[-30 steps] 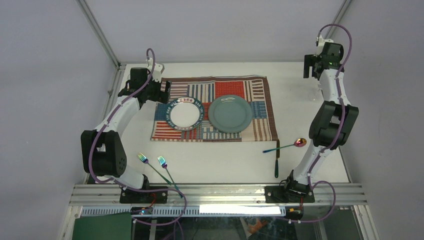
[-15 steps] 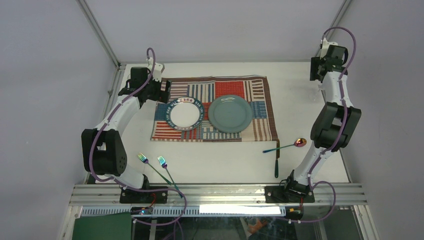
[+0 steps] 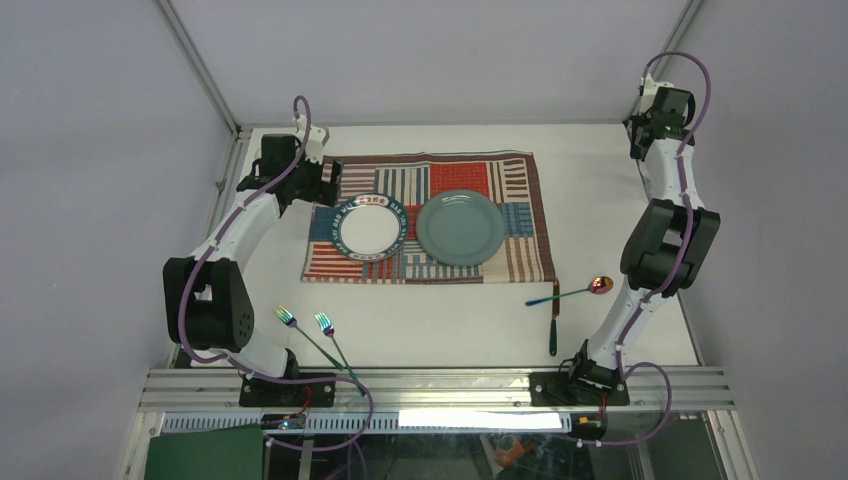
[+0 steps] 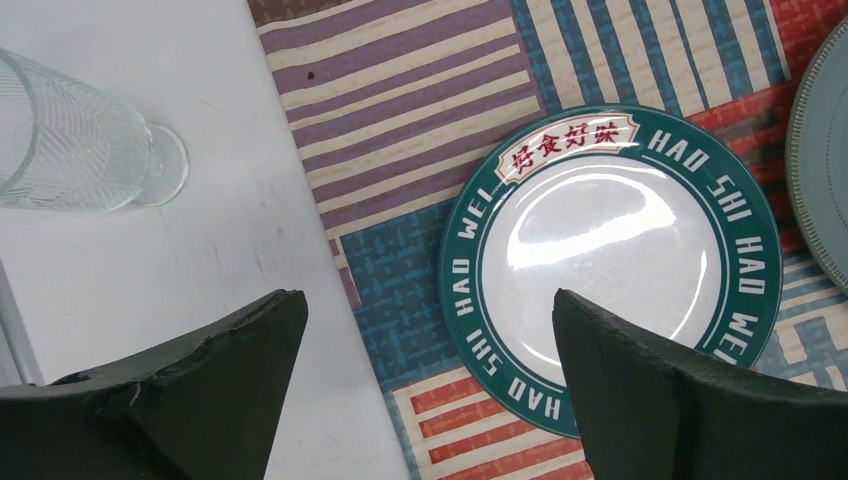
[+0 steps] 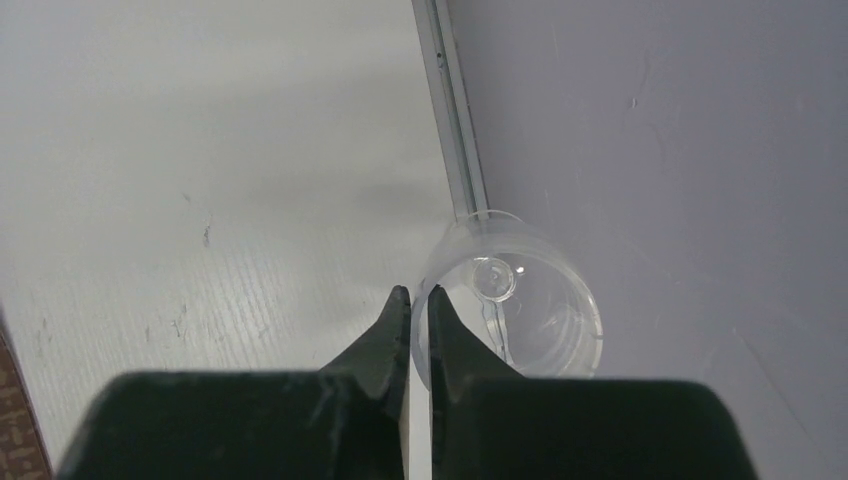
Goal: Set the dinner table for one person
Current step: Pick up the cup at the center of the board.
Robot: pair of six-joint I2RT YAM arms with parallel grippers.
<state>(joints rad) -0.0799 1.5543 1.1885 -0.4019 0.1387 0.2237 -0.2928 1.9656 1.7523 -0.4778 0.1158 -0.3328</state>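
Since the clear cup (image 5: 530,290) sits just ahead of it on the dinner table (image 5: 200,150) below, the right gripper (image 5: 418,292) pinches its near wall, likely for carrying; the left gripper (image 4: 425,300) hangs spread above the green-rimmed plate (image 4: 468,250).

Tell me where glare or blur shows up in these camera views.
Left wrist: glare streaks on the white centre of the green-rimmed plate. Right wrist: the clear glass washes into the grey wall. Top external: dinner table evenly lit, shadows faint.
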